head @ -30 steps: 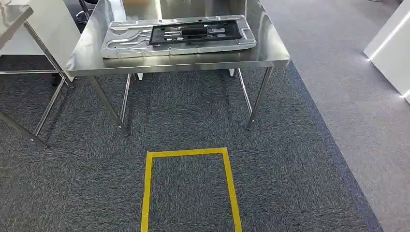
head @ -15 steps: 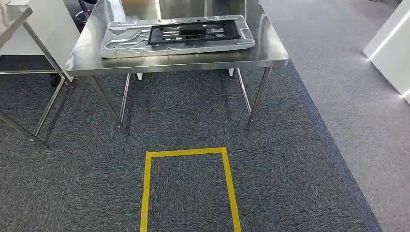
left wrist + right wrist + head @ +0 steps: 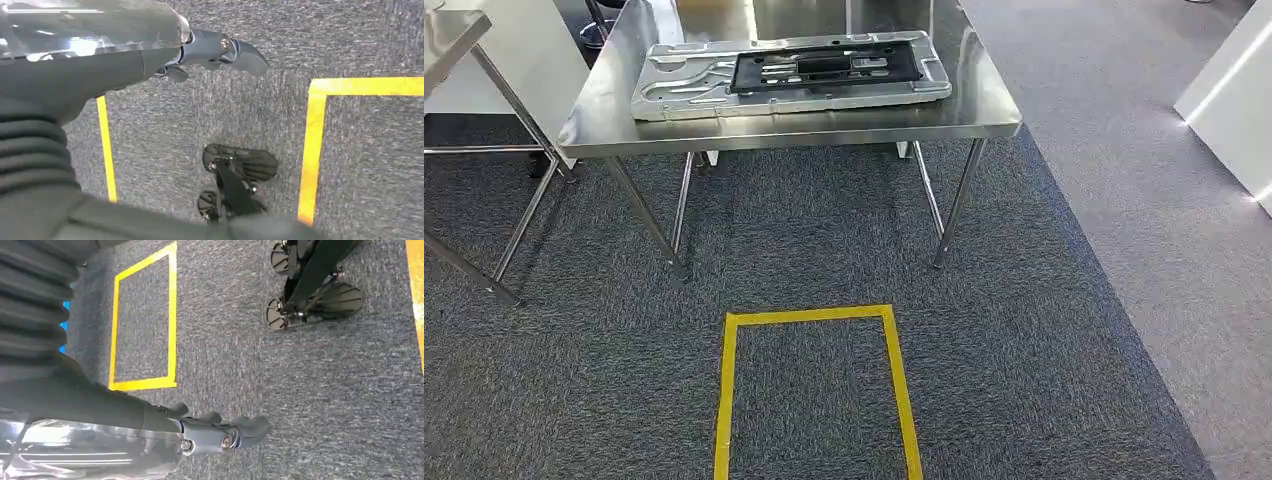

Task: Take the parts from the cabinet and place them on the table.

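A large silver metal panel (image 3: 689, 92) lies flat on the steel table (image 3: 804, 127) ahead of me, with a black frame part (image 3: 906, 62) resting on top of it. My left hand (image 3: 220, 50) hangs at my side above the carpet, its fingers held out and apart with nothing in them. Low on the other side, my right hand (image 3: 220, 432) is likewise free of any load, its fingers loosely extended. Both hands are far from the table and the parts.
A yellow tape rectangle (image 3: 726, 400) marks the dark carpet in front of the table. A second steel table (image 3: 449, 35) stands at the left. At the right, on lighter carpet, stands a white unit (image 3: 1234, 110). More yellow tape (image 3: 312, 150) lies under my hands.
The whole picture has shifted very slightly, so the camera moved a little. The parts on the table lie as before.
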You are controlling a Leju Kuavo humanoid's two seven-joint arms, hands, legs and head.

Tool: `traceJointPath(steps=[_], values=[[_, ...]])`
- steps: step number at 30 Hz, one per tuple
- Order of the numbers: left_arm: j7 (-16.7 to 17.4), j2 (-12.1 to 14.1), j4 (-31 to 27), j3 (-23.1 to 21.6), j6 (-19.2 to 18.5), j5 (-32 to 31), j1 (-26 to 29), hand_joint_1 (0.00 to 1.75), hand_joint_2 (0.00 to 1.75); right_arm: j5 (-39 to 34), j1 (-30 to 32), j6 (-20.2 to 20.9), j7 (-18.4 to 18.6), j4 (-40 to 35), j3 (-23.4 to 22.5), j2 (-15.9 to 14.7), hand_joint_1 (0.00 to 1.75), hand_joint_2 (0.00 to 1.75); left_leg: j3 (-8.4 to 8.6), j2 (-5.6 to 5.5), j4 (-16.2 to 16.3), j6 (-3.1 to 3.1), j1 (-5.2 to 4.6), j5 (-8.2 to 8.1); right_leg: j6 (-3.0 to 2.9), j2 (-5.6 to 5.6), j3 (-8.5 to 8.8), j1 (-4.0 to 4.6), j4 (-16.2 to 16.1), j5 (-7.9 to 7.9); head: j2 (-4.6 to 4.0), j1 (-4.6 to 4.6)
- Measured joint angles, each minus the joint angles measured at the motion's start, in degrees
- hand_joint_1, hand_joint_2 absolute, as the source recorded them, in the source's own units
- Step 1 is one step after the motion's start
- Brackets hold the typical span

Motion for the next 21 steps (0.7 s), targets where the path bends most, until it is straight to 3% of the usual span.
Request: traceJointPath(steps=[21], values=[[4.3,0.8,-3.1,-24.9,0.0,19.8,4.3,0.0,0.0,-23.7,3.9,1.1,0.7,-3.3,24.3,-1.2,0.0,0.0,0.01,0.0,0.0,0.0,0.0,0.0,0.0,0.0,0.0,0.01,0.0,0.0,0.0,0.0]])
